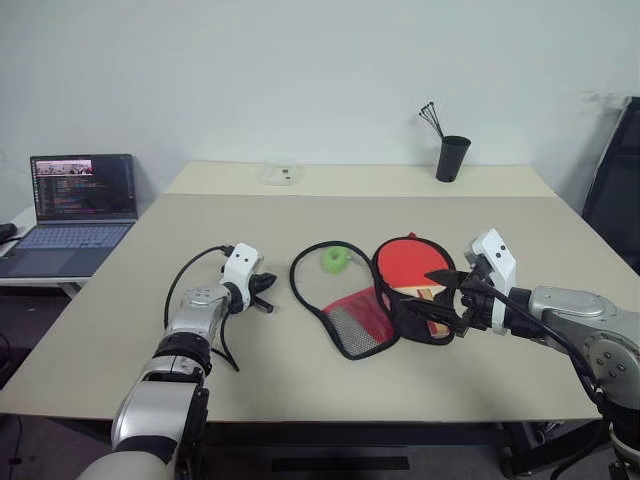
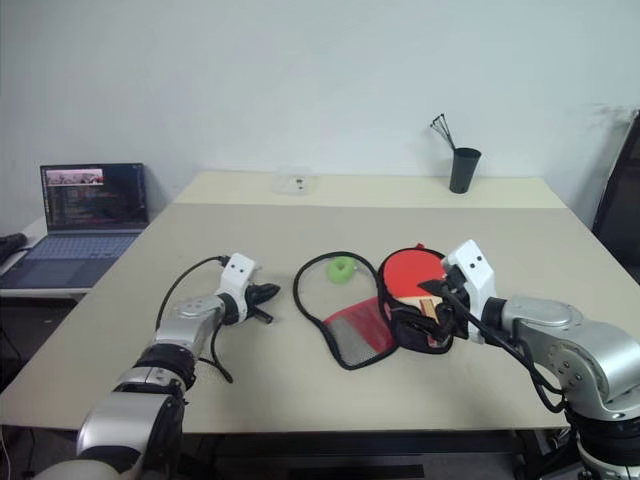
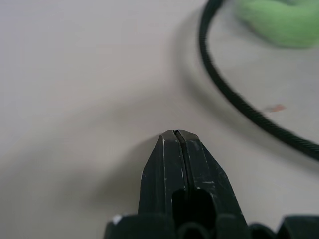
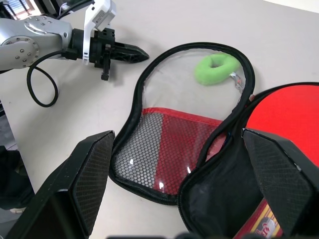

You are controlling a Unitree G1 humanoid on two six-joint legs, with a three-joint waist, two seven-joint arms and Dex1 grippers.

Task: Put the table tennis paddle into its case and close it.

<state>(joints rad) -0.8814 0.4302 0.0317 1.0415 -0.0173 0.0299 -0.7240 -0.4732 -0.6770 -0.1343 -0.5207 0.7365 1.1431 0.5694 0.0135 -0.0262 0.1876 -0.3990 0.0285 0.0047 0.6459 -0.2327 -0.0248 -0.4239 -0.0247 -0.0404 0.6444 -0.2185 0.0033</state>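
So: case (image 1: 375, 300) lies unzipped mid-table (image 1: 300, 390), paddle (image 1: 408, 268) in its R half, handle toward R gripper (image 1: 447, 297).
L gripper (image 1: 262, 290) pinched shut, empty, just L of the flap rim. R jaws spread wide, gripping nothing. Laptop (image 1: 75, 205) far L, pen cup (image 1: 452, 158) at back. R wrist cam shows mesh pocket (image 4: 149, 149), green tag (image 4: 216, 68).

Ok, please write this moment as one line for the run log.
paddle: inside open case | left gripper: shut, empty, beside case flap | right gripper: open, above case | zip: not closed
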